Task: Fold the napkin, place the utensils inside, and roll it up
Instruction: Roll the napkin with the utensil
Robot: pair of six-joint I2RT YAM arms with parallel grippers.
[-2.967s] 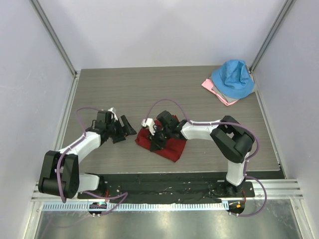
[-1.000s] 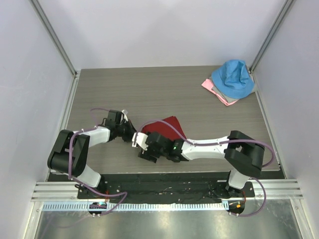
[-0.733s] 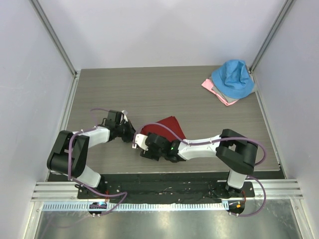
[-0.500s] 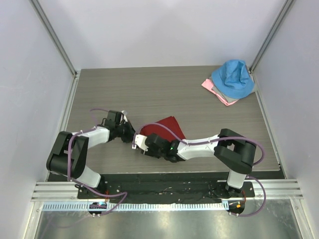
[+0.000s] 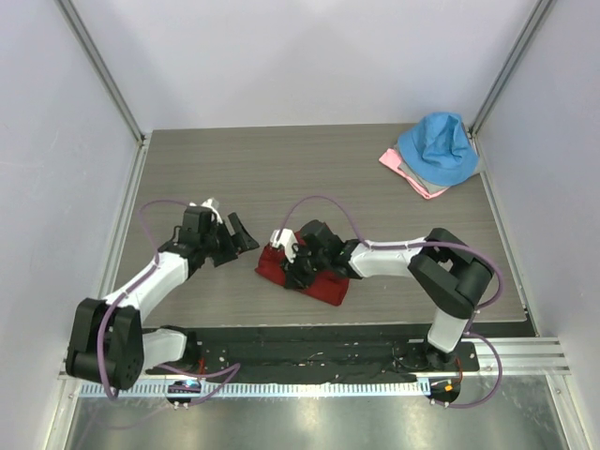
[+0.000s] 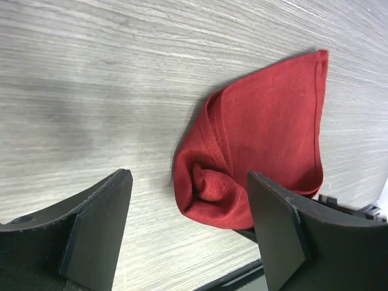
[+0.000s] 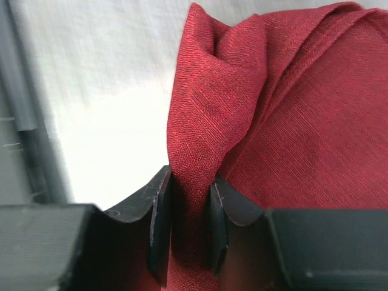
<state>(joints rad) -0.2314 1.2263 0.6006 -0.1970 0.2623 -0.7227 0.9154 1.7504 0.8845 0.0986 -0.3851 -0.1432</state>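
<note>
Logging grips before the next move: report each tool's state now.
Left tool: open, holding nothing.
Right tool: shut on a fold of the napkin.

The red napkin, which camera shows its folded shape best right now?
The left wrist view: the napkin lies nearly whole and uncovered on the table. From the top, the right arm covers much of it. The right wrist view shows a bunched fold pinched in the right claw and only part of the rest.
</note>
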